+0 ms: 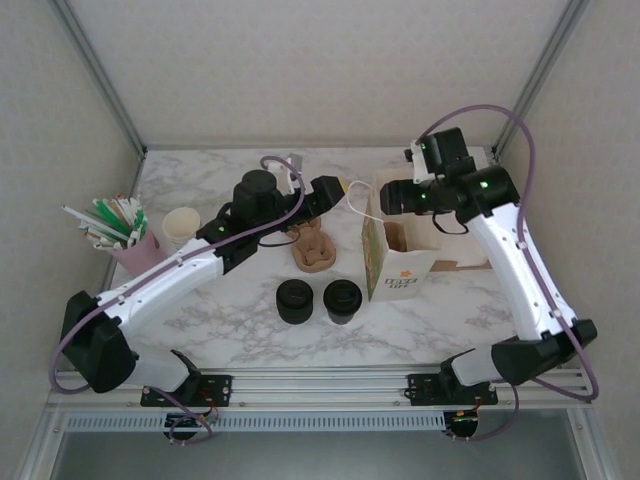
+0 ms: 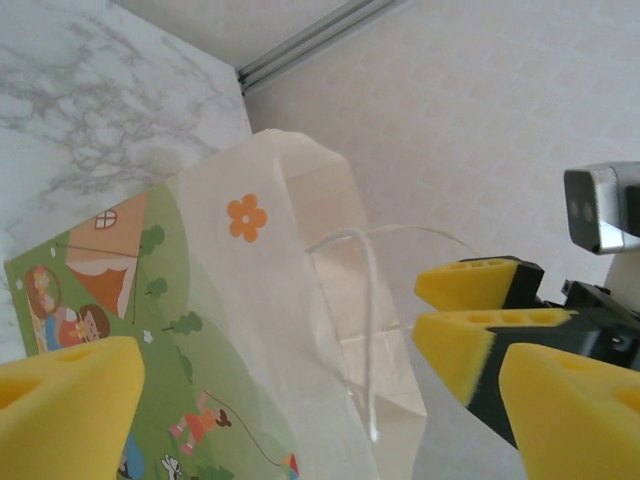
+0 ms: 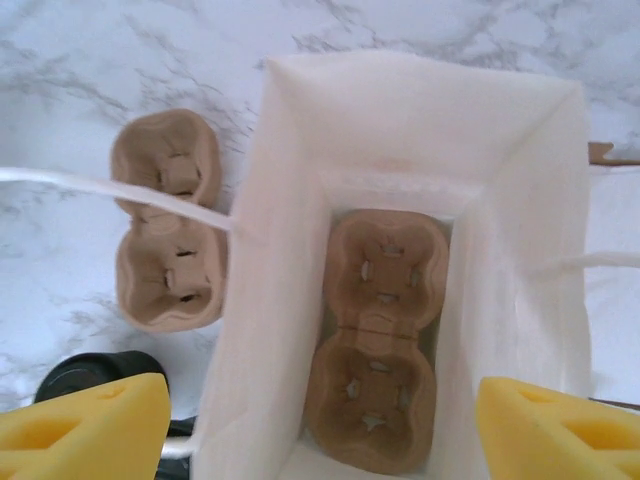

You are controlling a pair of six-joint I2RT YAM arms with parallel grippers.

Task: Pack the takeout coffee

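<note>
From above, the marble tabletop (image 1: 230, 320) carries a white paper bag (image 1: 400, 272), upright with its mouth open. A brown pulp cup carrier (image 1: 397, 237) lies at the bottom of it, both wells empty. A second carrier (image 1: 313, 247), also empty, sits on the marble just left of the bag. At the far left a pink cup (image 1: 135, 252) holds a bunch of straws (image 1: 110, 218), with a stack of cream cups (image 1: 180, 228) beside it. In front of the bag two black-topped rounds stand side by side. The one nearer the bag looks to be the takeout coffee (image 1: 342, 300) — dark wall, round black lid, upright. The other looks like a squat stack of lids (image 1: 295, 301), though the two are hard to tell apart. The left pincer (image 1: 340, 192) hangs to the left of the bag and the right pincer (image 1: 395, 197) over the bag's mouth, facing each other.

At the left wrist, the left pincer's yellow pads stand spread wide, holding nothing. Beyond them are the bag's printed side — a green picture and an orange flower — and a white string handle.

At the right wrist, the right pincer's pads are spread, gripping nothing, with the bag's open mouth below. The cup carrier covers the bag's floor. The second carrier lies outside on the left, and a handle string crosses over it.
</note>
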